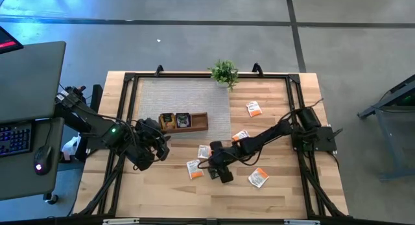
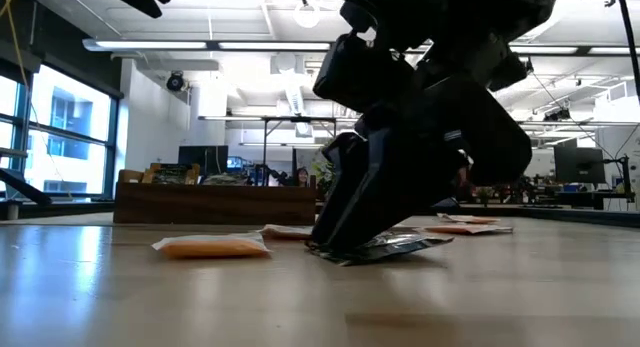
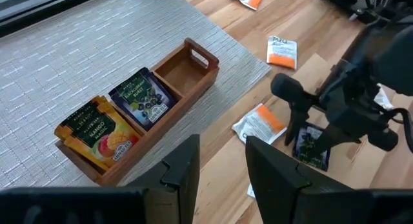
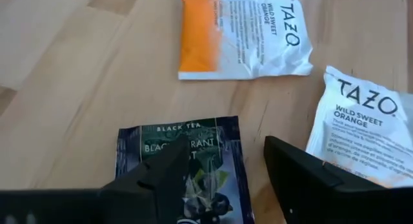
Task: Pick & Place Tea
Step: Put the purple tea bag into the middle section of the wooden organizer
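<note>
- High view: The right gripper (image 1: 218,171) is seen low over the wooden table (image 1: 285,199), near the middle, at a dark tea sachet (image 1: 213,172). Orange-and-white sachets are spread around it: one just to its left (image 1: 194,168), one to its right (image 1: 258,177), and one far off by the small green plant (image 1: 224,73). The left gripper (image 1: 150,149) is held near the brown tray (image 1: 185,121), which sits on a grey mat (image 1: 181,98).
- Low view: The right gripper's fingers (image 2: 345,212) are set down on the dark sachet (image 2: 390,247), which lies flat on the table. An orange sachet (image 2: 212,247) is seen to its left. The tray (image 2: 215,202) is seen far behind.
- Left wrist view: The left gripper (image 3: 222,166) is open and nothing is held. Two sachets are seen standing in the tray (image 3: 193,75), a dark purple one (image 3: 143,99) and a yellow one (image 3: 98,128). One end space is bare.
- Right wrist view: The right gripper (image 4: 226,175) is half open and closing over the dark sachet (image 4: 184,166). Nothing is gripped.
</note>
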Robot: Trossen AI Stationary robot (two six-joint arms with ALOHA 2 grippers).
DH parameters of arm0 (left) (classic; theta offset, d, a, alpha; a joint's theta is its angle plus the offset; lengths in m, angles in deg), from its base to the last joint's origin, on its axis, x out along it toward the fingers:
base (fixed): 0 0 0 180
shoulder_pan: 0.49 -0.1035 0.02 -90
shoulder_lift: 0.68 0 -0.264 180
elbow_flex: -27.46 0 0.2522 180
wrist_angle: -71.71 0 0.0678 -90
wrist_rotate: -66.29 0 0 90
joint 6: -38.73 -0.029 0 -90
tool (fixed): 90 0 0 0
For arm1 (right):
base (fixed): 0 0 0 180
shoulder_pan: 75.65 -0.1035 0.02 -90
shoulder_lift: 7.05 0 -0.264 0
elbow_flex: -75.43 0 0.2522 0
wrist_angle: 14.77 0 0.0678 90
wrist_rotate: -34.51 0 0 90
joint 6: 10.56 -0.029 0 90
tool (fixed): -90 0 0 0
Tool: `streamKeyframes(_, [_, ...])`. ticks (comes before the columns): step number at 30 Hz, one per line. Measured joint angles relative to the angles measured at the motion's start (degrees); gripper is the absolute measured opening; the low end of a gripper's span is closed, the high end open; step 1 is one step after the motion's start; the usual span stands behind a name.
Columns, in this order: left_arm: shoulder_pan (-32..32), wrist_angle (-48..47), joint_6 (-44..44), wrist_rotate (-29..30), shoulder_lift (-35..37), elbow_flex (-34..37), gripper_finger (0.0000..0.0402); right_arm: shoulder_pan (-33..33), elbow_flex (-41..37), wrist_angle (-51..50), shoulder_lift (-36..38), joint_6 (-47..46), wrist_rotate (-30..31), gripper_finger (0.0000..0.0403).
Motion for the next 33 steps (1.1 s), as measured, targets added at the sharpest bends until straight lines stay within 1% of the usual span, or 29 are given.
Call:
streamKeyframes(2, [0.0, 0.0, 0.0, 0.0, 0.0, 0.01, 0.0124, -0.04, 0.04, -0.37, -0.19, -0.23, 1.71, 0.019])
streamKeyframes(4, [0.0, 0.04, 0.01, 0.0, 0.0, 0.0, 0.0124, 0.14, 0.04, -0.86, -0.21, 0.48, 2.45, 0.0168])
streamKeyframes(7, [0.0, 0.13, 0.02, 0.0, 0.0, 0.01, 0.0124, 0.59, 0.04, -1.48, -0.21, 1.44, 2.65, 0.012])
streamKeyframes(12, [0.0, 0.17, 0.25, -0.02, 0.0, 0.01, 0.0124, 1.4, -0.02, -1.03, -0.15, -1.39, 3.79, 0.0026])
streamKeyframes(13, [0.0, 0.2, 0.26, -0.02, 0.0, 0.0, 0.0124, 1.52, -0.09, -0.78, -0.02, -1.43, 3.29, 0.0014])
streamKeyframes(14, [0.0, 0.21, 0.26, -0.04, 0.0, 0.0, 0.0124, 1.58, -0.15, -0.46, 0.18, -1.42, 2.62, 0.0008])
streamKeyframes(17, [0.0, 0.3, 0.26, -0.09, 0.0, 0.0, 0.0124, 1.59, -0.45, 1.28, 2.39, -1.63, 2.27, 0.0014])
streamKeyframes(19, [0.0, 0.33, 0.26, -0.09, 0.0, 0.0, 0.0124, 1.98, -0.71, 1.9, 4.55, -1.59, 3.79, 0.0012])
streamKeyframes(20, [0.0, 0.34, 0.28, -0.09, 0.0, -0.01, 0.0124, 2.41, -0.87, 2.99, 5.74, -1.96, 5.57, 0.0009])
streamKeyframes(21, [0.0, 0.44, 0.26, -0.09, 0.0, 0.01, 0.0124, 3.07, -0.82, 5.57, 6.95, -2.71, 8.12, 0.0005])
streamKeyframes(23, [0.0, 0.43, 0.26, -0.05, 0.0, 0.01, 0.0124, 4.58, -0.37, 12.45, 8.86, -2.98, 15.83, 0.0004])
streamKeyframes(25, [0.0, 0.46, 0.23, 0.17, 0.0, 0.01, 0.0124, 6.33, -0.35, 20.51, 9.1, -2.77, 24.28, 0.0008])
streamKeyframes(26, [0.0, 0.5, 0.22, 0.47, 0.0, 0.01, 0.0124, 7.46, -0.37, 24.42, 8.84, -2.71, 27.16, 0.0011])
streamKeyframes(27, [0.0, 0.5, 0.22, 0.86, 0.0, 0.0, 0.0124, 8.72, -0.45, 28.28, 8.27, -2.64, 28.38, 0.0012])
streamKeyframes(29, [0.0, 0.52, 0.2, 1.28, 0.0, 0.01, 0.0124, 11.37, -0.48, 35.36, 7.65, -3.3, 28.97, 0.0011])
streamKeyframes(31, [0.0, 0.57, 0.2, 1.32, 0.0, 0.0, 0.0124, 13.86, -0.31, 42.65, 6.4, -7.04, 29.23, 0.0005])
streamKeyframes(33, [0.0, 0.55, 0.16, 1.5, 0.0, 0.01, 0.0124, 15.83, -0.29, 47.86, 4.0, -12.1, 28.95, 0.0003])
